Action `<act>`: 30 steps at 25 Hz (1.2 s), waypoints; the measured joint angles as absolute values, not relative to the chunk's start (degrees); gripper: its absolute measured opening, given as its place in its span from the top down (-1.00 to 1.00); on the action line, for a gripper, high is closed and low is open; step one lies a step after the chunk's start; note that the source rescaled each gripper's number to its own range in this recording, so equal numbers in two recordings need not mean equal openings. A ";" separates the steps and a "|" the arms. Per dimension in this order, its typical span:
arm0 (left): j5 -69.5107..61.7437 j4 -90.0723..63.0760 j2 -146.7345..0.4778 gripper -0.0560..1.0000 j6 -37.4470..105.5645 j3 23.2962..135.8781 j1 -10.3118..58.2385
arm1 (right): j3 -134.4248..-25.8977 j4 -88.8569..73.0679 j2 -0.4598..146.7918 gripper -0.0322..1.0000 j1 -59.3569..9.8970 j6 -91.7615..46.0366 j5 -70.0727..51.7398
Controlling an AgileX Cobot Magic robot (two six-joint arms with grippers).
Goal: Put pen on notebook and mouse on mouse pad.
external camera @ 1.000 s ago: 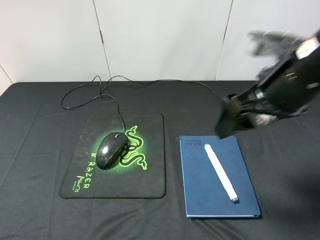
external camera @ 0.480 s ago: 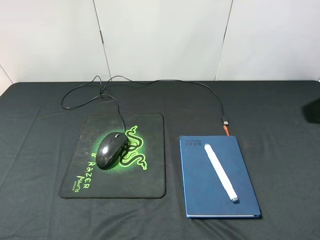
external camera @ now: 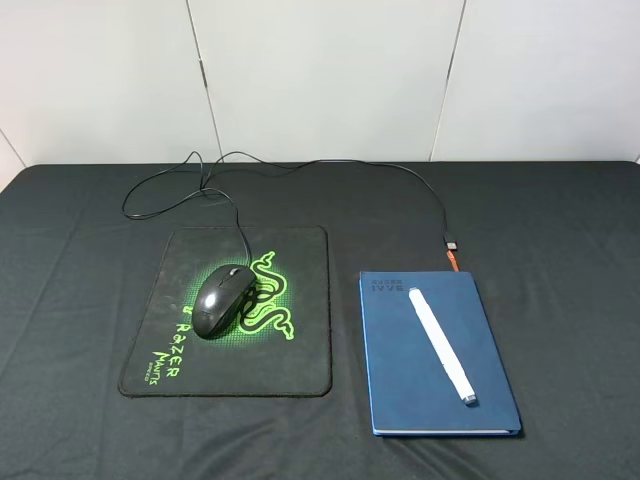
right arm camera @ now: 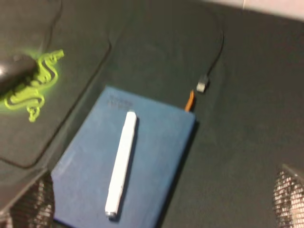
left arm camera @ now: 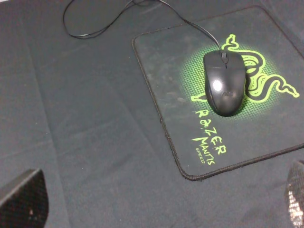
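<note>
Pen point(external camera: 440, 345) lies on notebook point(external camera: 437, 355), mouse point(external camera: 221, 300) on mouse pad point(external camera: 300, 365); both grippers' jaws wide, empty — keep arms clear w/o nudging either.

The white pen point(external camera: 440, 345) lies diagonally on the blue notebook point(external camera: 395, 380); the black mouse point(external camera: 220, 300) sits on the mouse pad point(external camera: 300, 350).

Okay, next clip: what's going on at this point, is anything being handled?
Nothing is being handled right now. The black wired mouse sits on the Razer mouse pad, and the white pen lies diagonally on the dark blue notebook. Neither arm shows in the overhead view; both wrist cameras look down from above with jaws open and empty. Judging by the layout, both placements look done.
</note>
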State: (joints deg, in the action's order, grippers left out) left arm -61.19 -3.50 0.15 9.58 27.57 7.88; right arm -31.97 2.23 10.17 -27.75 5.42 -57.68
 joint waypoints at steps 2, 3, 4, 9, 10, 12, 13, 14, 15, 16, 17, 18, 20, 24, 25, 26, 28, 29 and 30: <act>-61.19 -3.50 0.15 -1.00 9.58 27.57 7.88 | -30.87 2.00 7.27 -1.00 -27.75 5.42 -57.56; -61.19 -3.50 0.15 -1.00 9.58 27.57 7.88 | -30.17 1.87 5.55 -1.00 -27.75 5.42 -57.56; -61.19 -3.50 0.15 -1.00 9.58 27.57 7.88 | -29.65 1.75 4.29 -1.00 -27.75 5.28 -57.56; -61.19 -3.50 0.15 -1.00 9.58 27.57 7.88 | -28.06 1.56 2.21 -1.00 -27.75 4.09 -58.38; -61.19 -3.50 0.15 -1.00 9.58 27.57 7.88 | -28.03 1.43 2.14 -1.00 -27.75 3.90 -58.38; -61.19 -3.50 0.15 -1.00 9.58 27.57 7.88 | -28.03 1.43 2.03 -1.00 -27.75 3.90 -58.38; -61.19 -3.50 0.15 -1.00 9.58 27.57 7.88 | -28.03 1.38 2.03 -1.00 -27.75 3.90 -58.38; -61.19 -3.50 0.15 -1.00 9.58 27.57 7.88 | -28.03 1.38 2.03 -1.00 -27.75 3.90 -58.38; -61.19 -3.50 0.15 -1.00 9.58 27.57 7.88 | -28.03 1.38 2.03 -1.00 -27.75 3.90 -58.38; -61.19 -3.50 0.15 -1.00 9.58 27.57 7.88 | -28.03 1.38 2.03 -1.00 -27.75 3.90 -58.38; -61.19 -3.50 0.15 -1.00 9.58 27.57 7.88 | -28.03 1.38 2.03 -1.00 -27.75 3.90 -58.38; -61.19 -3.50 0.15 -1.00 9.58 27.57 7.88 | -28.03 1.38 2.03 -1.00 -27.75 3.90 -58.38; -61.19 -3.50 0.15 -1.00 9.58 27.57 7.88 | -28.03 1.38 2.03 -1.00 -27.75 3.90 -58.38; -61.19 -3.50 0.15 -1.00 9.58 27.57 7.88 | -28.03 1.38 1.98 -1.00 -26.37 3.89 -58.38; -61.19 -3.50 0.15 -1.00 9.58 27.57 7.88 | -28.03 1.38 1.74 -1.00 -25.28 3.89 -58.38; -61.19 -3.50 0.15 -1.00 9.58 27.57 7.88 | -28.03 1.38 1.26 -1.00 -23.98 3.89 -58.38; -61.19 -3.50 0.15 -1.00 9.58 27.57 7.88 | -28.03 1.38 0.00 -1.00 -21.22 3.89 -58.38; -61.19 -3.50 0.15 -1.00 9.58 27.57 7.88 | -28.03 1.38 -0.22 -1.00 -19.79 3.89 -58.38; -61.19 -3.50 0.15 -1.00 9.58 27.57 7.88 | -28.03 1.38 -0.26 -1.00 -17.80 3.89 -58.38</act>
